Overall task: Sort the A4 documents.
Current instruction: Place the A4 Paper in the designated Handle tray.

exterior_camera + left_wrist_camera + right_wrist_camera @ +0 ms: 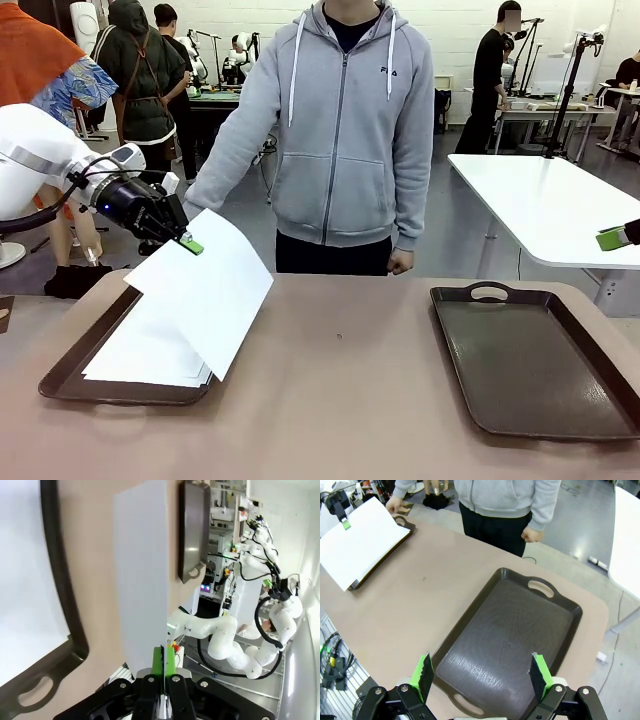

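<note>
The lifted A4 sheet (205, 295) is thin, light and limp, likely to sag and flutter; it hangs from the middle of its top edge, pinched between the closed pads of the left gripper (190, 243), drooping below it over the paper stack (145, 355) in the left tray (65, 375). An edge pinch suits it best. The right gripper (482, 676) hovers open above the bare right tray (510, 635)

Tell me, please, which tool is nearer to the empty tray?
The right tool: it hovers open directly above the empty tray. The left tool is across the table, over the other tray, shut on a lifted sheet.
</note>
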Robot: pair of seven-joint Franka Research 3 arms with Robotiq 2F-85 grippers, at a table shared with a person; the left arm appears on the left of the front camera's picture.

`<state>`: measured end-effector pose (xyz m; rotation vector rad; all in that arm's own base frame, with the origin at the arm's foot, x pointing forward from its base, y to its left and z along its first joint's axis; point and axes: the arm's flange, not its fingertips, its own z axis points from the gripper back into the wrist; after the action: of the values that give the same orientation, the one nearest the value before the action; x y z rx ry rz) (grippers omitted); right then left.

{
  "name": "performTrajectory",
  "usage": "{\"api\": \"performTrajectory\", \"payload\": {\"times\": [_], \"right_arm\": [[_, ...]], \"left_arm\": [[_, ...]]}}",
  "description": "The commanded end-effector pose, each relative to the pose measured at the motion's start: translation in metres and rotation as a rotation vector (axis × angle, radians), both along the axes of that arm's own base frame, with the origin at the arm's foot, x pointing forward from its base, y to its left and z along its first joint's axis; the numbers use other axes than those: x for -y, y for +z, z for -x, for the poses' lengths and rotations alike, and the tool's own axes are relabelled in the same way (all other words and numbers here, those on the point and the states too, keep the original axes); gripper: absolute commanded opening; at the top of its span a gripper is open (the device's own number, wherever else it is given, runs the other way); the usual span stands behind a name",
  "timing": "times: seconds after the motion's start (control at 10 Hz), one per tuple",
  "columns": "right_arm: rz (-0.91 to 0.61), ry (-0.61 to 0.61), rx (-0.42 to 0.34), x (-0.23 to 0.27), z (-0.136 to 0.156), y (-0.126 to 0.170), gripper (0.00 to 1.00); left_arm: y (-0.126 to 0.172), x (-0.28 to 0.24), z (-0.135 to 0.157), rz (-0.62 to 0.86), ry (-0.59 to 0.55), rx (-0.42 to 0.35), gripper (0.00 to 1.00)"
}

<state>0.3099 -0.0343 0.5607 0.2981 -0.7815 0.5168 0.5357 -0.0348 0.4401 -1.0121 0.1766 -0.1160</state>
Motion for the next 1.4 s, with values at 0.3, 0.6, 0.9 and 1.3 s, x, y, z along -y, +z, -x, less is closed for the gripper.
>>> {"api": "performTrajectory", "payload": {"times": [0.3, 0.6, 0.9, 1.3], "right_arm": [[-0.012, 0.01, -0.003, 0.0, -0.001, -0.002, 1.0], [-0.012, 0.01, -0.003, 0.0, -0.001, -0.002, 1.0], [-0.012, 0.01, -0.003, 0.0, -0.001, -0.002, 1.0], [-0.012, 0.01, -0.003, 0.0, -0.001, -0.002, 1.0]], "left_arm": [[-0.028, -0.012, -0.021, -0.183, 0.091, 0.026, 0.01], [-0.033, -0.022, -0.026, -0.3, 0.113, 0.035, 0.01], [-0.034, -0.027, -0.023, -0.502, 0.147, -0.006, 0.01], [-0.041, -0.011, -0.025, -0.634, 0.09, -0.002, 0.01]]}}
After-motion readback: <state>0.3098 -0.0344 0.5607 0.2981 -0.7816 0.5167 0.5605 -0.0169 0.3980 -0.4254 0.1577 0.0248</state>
